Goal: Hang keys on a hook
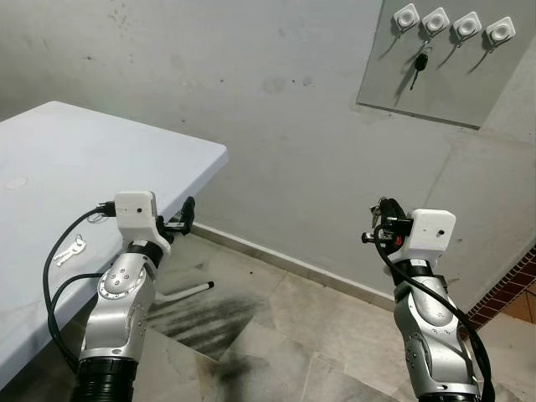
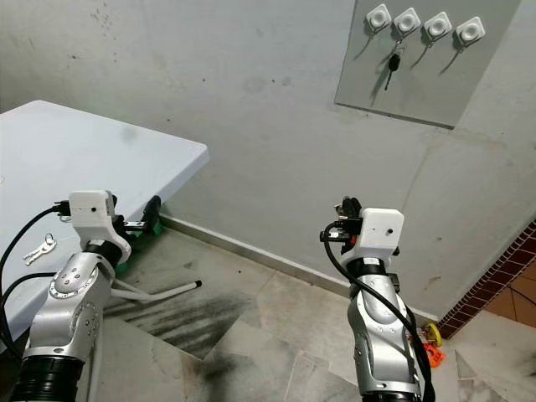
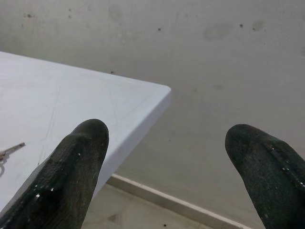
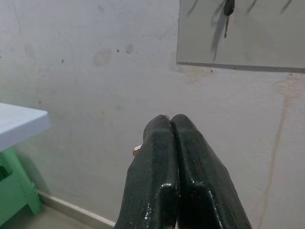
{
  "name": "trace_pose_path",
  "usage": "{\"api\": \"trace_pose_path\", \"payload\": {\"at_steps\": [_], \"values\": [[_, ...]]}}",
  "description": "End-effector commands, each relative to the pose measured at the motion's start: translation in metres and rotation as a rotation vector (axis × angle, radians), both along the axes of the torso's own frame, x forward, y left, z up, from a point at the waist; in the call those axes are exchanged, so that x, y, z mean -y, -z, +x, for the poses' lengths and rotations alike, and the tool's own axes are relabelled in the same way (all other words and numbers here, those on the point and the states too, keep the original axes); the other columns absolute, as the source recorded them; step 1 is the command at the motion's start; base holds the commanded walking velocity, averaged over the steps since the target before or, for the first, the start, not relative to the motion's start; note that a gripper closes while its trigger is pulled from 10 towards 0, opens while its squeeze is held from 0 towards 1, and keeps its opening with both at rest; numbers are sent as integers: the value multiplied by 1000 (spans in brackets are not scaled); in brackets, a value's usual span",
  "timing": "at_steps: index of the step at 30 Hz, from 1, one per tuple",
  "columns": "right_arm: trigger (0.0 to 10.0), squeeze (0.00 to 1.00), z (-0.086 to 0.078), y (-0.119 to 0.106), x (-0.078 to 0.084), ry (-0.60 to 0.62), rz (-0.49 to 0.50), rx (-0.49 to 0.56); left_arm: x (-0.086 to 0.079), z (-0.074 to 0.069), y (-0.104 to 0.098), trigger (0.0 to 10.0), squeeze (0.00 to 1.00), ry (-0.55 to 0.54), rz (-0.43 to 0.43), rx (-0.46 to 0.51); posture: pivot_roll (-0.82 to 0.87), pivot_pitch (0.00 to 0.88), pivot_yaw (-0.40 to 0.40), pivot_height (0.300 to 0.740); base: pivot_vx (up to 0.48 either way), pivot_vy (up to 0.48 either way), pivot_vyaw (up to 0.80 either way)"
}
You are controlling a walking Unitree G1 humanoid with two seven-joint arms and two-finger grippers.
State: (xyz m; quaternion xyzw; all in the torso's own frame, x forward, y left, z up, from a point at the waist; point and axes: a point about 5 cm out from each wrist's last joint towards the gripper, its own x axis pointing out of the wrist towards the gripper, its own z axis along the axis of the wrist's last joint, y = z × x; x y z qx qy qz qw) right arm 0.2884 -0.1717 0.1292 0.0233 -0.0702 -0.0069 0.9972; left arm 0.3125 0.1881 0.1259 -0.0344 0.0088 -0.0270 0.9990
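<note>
A grey board (image 1: 444, 84) on the wall carries a row of several white hooks (image 1: 436, 20). A black key (image 1: 419, 67) hangs from the second hook. Silver keys (image 1: 69, 249) lie on the white table (image 1: 100, 159) near its front edge. My left gripper (image 3: 174, 171) is open with nothing in it, level with the table's corner and pointing at the wall. My right gripper (image 4: 170, 124) is raised below the board, well short of the wall, with its fingers pressed together. A small coppery piece (image 4: 137, 149) pokes out beside one finger; I cannot tell what it is.
A green stool (image 4: 14, 191) stands under the table's far corner, beside a white table leg (image 1: 184, 291). Tiled floor runs to the wall's skirting. A brick edge (image 1: 511, 293) and small orange objects (image 2: 431, 343) lie to the right.
</note>
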Motion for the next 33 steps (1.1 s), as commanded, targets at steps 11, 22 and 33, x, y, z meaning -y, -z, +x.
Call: {"api": "trace_pose_path", "payload": {"at_steps": [11, 22, 33], "values": [[10000, 0, 1, -3, -2, -6, -3, 14, 1, 2, -9, 10000, 0, 20, 17, 24, 20, 0, 10, 740, 270, 0, 0], [10000, 0, -1, -2, -2, -5, -1, 10, 2, 1, -8, 10000, 0, 24, 21, 21, 21, 0, 11, 740, 272, 0, 0], [10000, 0, -1, -1, -1, -3, -1, 4, 3, 0, -8, 10000, 0, 32, 31, 20, 22, 0, 11, 740, 273, 0, 0]]}}
